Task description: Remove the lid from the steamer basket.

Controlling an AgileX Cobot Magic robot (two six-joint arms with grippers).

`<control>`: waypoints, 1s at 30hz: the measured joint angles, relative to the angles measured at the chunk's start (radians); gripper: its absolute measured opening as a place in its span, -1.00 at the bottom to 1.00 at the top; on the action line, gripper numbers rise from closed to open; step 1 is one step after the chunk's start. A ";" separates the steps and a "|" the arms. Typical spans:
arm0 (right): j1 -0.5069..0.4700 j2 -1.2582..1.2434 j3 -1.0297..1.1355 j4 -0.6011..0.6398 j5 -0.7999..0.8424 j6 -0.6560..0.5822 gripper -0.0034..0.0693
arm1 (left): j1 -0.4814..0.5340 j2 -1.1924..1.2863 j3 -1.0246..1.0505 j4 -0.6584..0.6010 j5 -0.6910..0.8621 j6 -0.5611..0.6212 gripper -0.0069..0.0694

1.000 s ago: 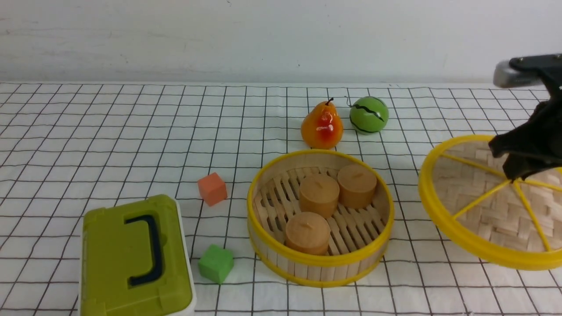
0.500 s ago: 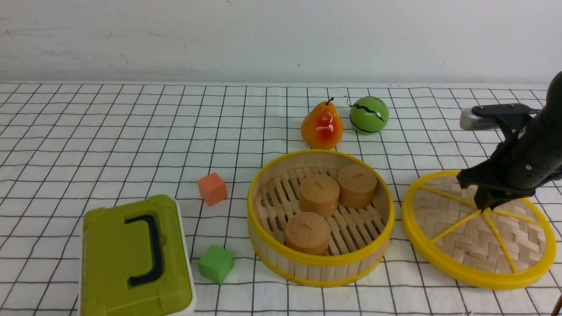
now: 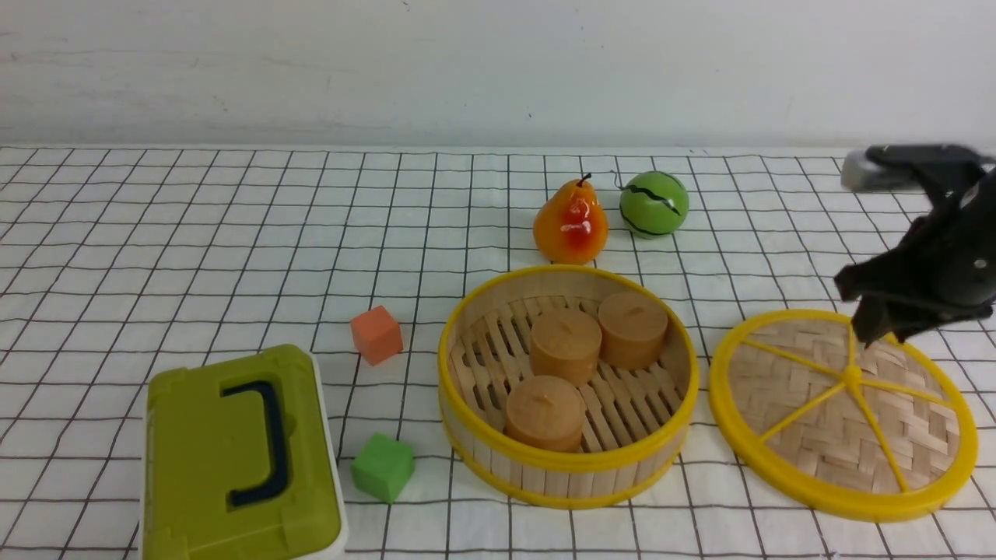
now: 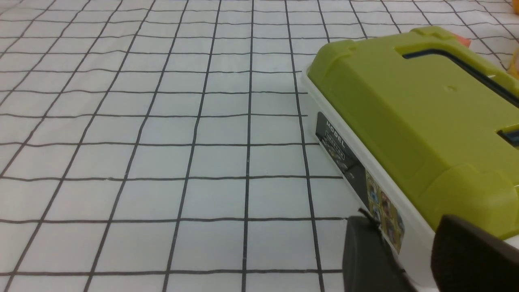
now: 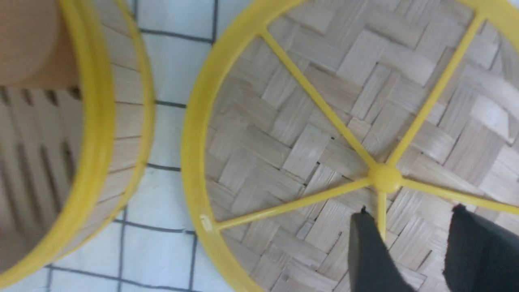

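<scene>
Now that R tool (image 3: 883, 336) has let go and risen, jaws part-open, empty, lid (image 3: 817, 424) lies flat on tabletop (image 3: 194, 233), just right of basket (image 3: 562, 465), not touching. 1 s ago it hung tilted in grip. Task looks done.

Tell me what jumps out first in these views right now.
The yellow-rimmed lid lies flat on the checked cloth, right of the open steamer basket, which holds three brown cylinders. The right gripper hovers open just over the lid's far side. A big olive-green box sits at the near left.
</scene>
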 joint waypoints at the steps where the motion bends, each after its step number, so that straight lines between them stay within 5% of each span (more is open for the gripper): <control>1: 0.000 -0.039 0.000 0.021 0.003 -0.022 -0.31 | 0.000 0.000 0.000 0.000 0.000 0.000 -0.19; 12: 0.000 -0.622 0.164 0.233 -0.046 -0.186 -0.96 | 0.000 0.000 0.000 0.000 0.000 0.000 -0.19; 20: 0.000 -0.860 0.334 0.236 -0.132 -0.194 -0.97 | 0.000 0.000 0.000 0.000 0.000 0.000 -0.19; 30: 0.000 -0.877 0.354 0.234 -0.092 -0.194 -0.97 | 0.000 0.000 0.000 0.000 0.000 0.000 -0.19</control>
